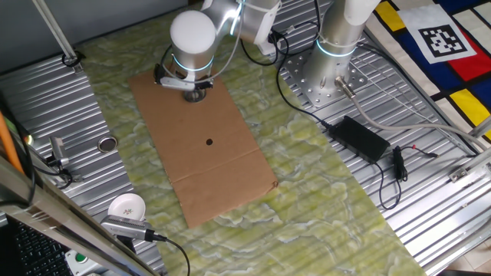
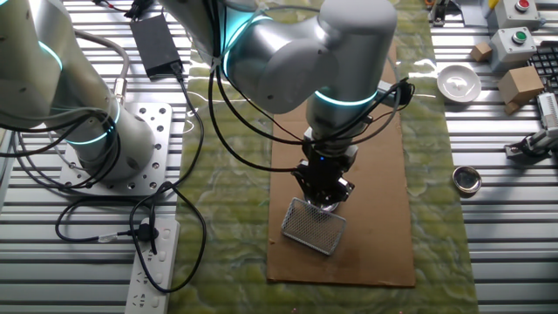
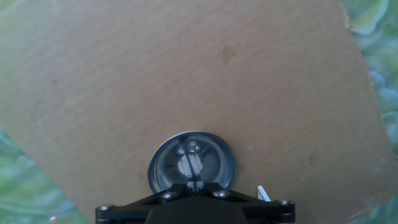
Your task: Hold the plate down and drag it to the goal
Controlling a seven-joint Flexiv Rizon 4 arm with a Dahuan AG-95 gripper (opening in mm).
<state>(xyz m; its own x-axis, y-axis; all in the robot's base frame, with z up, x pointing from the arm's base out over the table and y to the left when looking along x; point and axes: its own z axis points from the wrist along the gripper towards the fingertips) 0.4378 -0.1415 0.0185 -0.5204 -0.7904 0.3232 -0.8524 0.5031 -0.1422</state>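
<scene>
In the hand view the plate is a small shiny round silver dish with a raised rim. It lies on the brown cardboard sheet, directly under my gripper. The jaws are shut together, with their tips over the dish's centre. In one fixed view my gripper stands at the cardboard's far end and hides most of the plate. A small black dot marks the cardboard's middle, nearer the camera. In the other fixed view my gripper points down at a slant and the plate is hidden beneath it.
A silver mesh rectangle lies on the cardboard right beside my gripper. A darker flat metal disc and a white round cup sit off the cardboard on the ribbed table. A black power brick and cables lie near the arm's base.
</scene>
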